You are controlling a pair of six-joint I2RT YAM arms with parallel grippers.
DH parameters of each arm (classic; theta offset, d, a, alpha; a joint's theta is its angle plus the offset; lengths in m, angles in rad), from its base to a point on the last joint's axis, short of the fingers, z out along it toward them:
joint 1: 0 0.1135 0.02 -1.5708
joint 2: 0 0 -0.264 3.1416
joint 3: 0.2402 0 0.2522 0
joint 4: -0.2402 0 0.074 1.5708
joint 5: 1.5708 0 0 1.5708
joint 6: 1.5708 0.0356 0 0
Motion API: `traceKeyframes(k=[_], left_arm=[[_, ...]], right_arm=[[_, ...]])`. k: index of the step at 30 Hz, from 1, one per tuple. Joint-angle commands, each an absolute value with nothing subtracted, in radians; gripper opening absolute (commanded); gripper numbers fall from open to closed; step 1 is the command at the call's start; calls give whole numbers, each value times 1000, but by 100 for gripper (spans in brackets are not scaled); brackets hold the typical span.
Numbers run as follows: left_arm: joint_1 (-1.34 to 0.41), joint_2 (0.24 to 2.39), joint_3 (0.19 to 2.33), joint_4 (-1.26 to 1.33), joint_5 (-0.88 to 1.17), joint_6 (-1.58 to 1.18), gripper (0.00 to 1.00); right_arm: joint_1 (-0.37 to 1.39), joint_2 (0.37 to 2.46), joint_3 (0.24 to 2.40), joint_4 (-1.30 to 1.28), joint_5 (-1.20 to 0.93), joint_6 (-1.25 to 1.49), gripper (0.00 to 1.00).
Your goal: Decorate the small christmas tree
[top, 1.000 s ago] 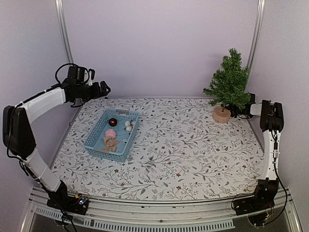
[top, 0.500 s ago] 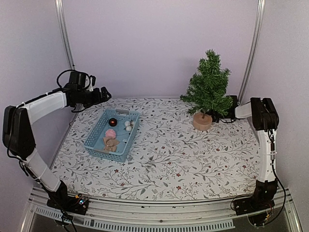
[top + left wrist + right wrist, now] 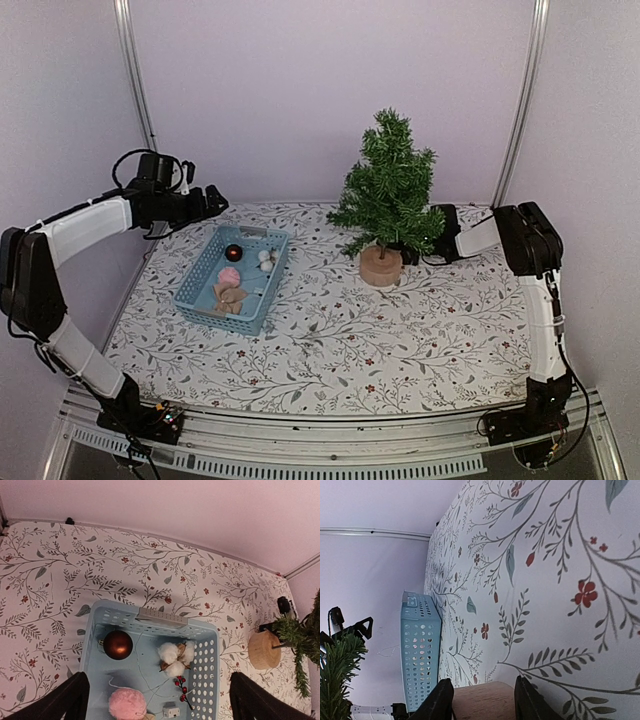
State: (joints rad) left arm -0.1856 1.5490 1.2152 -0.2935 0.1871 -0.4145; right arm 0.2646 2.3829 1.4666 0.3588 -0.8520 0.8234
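Top view: right gripper (image 3: 414, 251) holds the small christmas tree (image 3: 388, 195) upright by its wooden base (image 3: 380, 266); left gripper (image 3: 215, 198), wide open, hovers by the blue basket (image 3: 196, 263), tree well to its right. Left wrist: basket beneath. Right wrist: fingers (image 3: 438, 700) flank the base

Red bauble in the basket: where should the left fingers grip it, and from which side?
Around the middle of the red bauble, coming straight down. It is a smooth ball lying low in the blue basket near its far left corner, so the walls block side approaches. The left gripper is open above; probably place one finger on the side facing the cotton bolls, where there is room.
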Motion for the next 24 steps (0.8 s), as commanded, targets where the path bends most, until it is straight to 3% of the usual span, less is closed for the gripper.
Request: traceKeyframes(k=[1,24], left_arm=[[-198,1514,1185,-286,220,-394,99],[-220,1420,1071,-262,336,-405,99]], right_arm=[[314,2345,1421,371,-837,866,44],[444,2289,1294,513,-933,933,45]])
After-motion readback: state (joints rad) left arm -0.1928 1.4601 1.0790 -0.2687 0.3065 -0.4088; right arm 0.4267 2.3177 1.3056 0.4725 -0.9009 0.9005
